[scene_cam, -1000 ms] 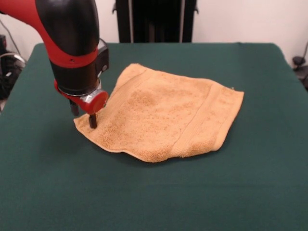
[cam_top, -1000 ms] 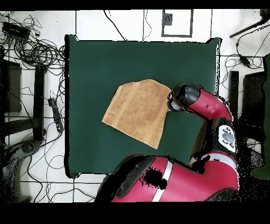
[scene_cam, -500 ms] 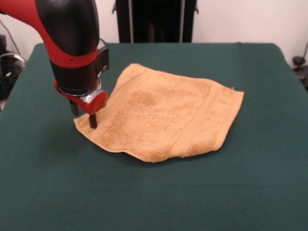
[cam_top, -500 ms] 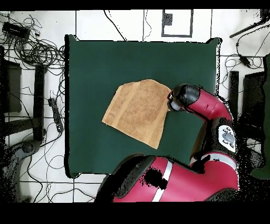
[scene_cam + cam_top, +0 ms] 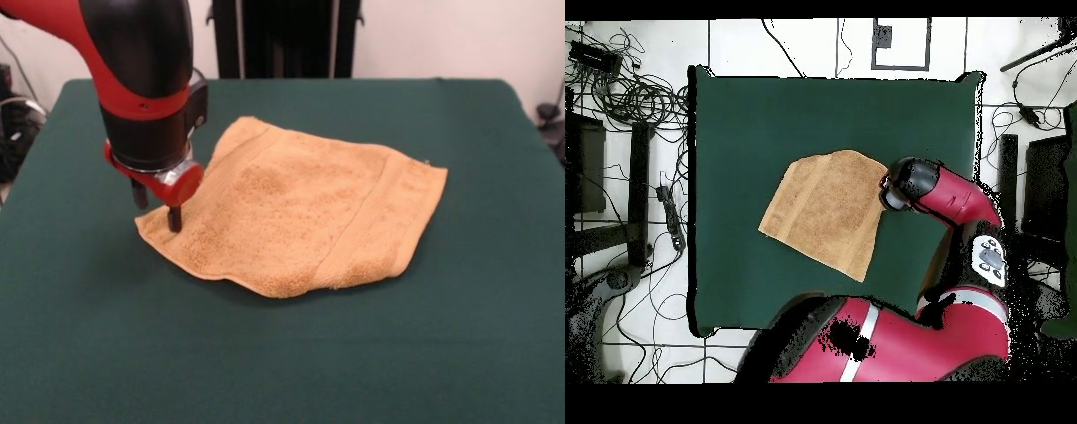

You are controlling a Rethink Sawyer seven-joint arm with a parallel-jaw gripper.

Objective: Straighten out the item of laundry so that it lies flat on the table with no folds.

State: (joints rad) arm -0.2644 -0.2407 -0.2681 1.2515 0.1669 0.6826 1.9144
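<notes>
One mustard terry towel [image 5: 300, 212] lies a little toward 12 o'clock of the middle of the green table [image 5: 291, 362], apparently doubled over, with a thick rounded fold along its 6 o'clock edge and a woven band running near its 3 o'clock end; in the overhead view it sits as a tilted patch [image 5: 827, 210] just beside the arm's head; the gripper [image 5: 159, 210] stands at the towel's 9 o'clock corner, one dark finger [image 5: 175, 217] planted on the cloth and the other at or just off the edge, so whether it pinches the corner or stands spread I cannot tell; the main hazard, as I judge it, is a grasp that takes both layers at once, which would drag the whole towel across the table without opening the fold; a grasp of too little pile could slip free on lifting and leave the corner curled; pressing too low might snag the green table cover itself and raise a wrinkle beneath the towel.
</notes>
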